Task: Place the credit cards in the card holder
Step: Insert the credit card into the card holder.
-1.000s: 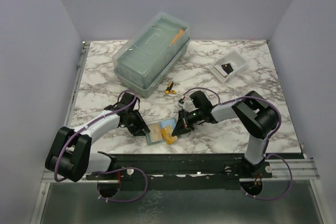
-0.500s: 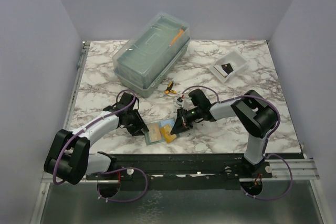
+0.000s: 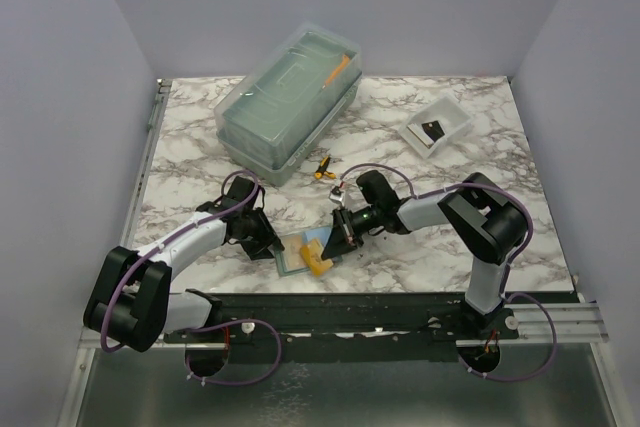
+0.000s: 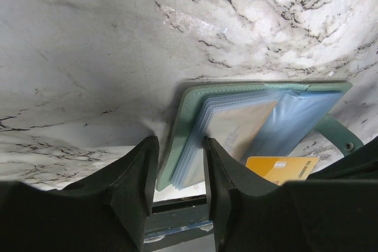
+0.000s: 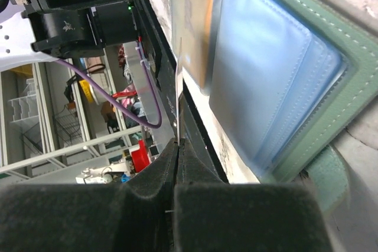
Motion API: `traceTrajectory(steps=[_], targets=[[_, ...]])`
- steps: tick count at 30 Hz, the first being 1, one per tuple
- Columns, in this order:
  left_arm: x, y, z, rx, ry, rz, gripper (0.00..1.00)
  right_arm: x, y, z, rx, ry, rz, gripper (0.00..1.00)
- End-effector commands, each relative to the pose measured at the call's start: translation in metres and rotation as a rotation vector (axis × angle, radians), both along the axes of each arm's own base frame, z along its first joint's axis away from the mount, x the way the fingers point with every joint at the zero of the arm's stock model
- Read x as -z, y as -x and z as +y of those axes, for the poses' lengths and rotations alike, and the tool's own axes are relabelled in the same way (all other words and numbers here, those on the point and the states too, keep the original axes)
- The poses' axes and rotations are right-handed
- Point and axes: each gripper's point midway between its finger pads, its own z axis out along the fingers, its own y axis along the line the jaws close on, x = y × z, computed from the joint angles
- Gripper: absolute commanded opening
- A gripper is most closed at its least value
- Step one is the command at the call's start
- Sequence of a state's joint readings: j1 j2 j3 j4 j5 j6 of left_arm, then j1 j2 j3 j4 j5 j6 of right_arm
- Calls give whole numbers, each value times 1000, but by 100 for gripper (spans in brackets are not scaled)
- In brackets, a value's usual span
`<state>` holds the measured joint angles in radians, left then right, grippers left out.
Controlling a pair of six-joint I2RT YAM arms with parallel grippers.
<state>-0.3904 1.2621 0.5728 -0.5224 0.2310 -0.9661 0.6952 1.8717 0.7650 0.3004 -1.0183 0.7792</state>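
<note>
Top external view, far left: the left gripper (image 3: 264, 239) is reaching low across the marble table (image 3: 430, 247) and straddling the left edge of the card holder (image 3: 293, 252). The holder is lying open near the table's front edge, between the two arms. The left wrist view shows it closer. The two fingers (image 4: 139, 175) are standing open around the edge of the grey-green cover and its stack of clear pockets, so they are not pinning the holder in place, and the pockets are lying fanned open towards the other arm. A thin wallet like this would slide on smooth marble if a card were pushed into it unheld, so the left arm may be there to steady it.

Just right of that gripper, the gold card (image 3: 319, 260) is lying partly over the holder's near right corner, its inner end meeting the pale blue pocket (image 4: 295, 116). The right gripper (image 3: 338, 243) is closed on the card's outer edge. In the right wrist view its fingers are shut tight, with only the card's thin edge showing between them. It is holding the card nearly flat and pointing it at the pocket mouth, which suits sliding it in rather than dropping it.

Further right and well apart, the white tray (image 3: 450, 113) is holding a dark flat piece (image 3: 432, 131), possibly a black card waiting its turn.
</note>
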Motion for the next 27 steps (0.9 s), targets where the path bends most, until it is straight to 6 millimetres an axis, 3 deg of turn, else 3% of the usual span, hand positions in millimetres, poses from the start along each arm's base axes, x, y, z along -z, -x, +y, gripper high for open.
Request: traceTrajectory(steps=[1, 4, 8, 27], targets=[[3, 2, 4, 3, -27, -5, 43, 8, 4, -1, -11, 15, -6, 0], [4, 2, 5, -4, -30, -2, 43, 23, -1, -7, 28, 120, -10, 0], [6, 4, 6, -6, -34, 5, 43, 30, 2, -11, 38, 160, 11, 0], [-2, 0, 4, 5, -27, -33, 42, 23, -4, -7, 44, 169, 14, 0]])
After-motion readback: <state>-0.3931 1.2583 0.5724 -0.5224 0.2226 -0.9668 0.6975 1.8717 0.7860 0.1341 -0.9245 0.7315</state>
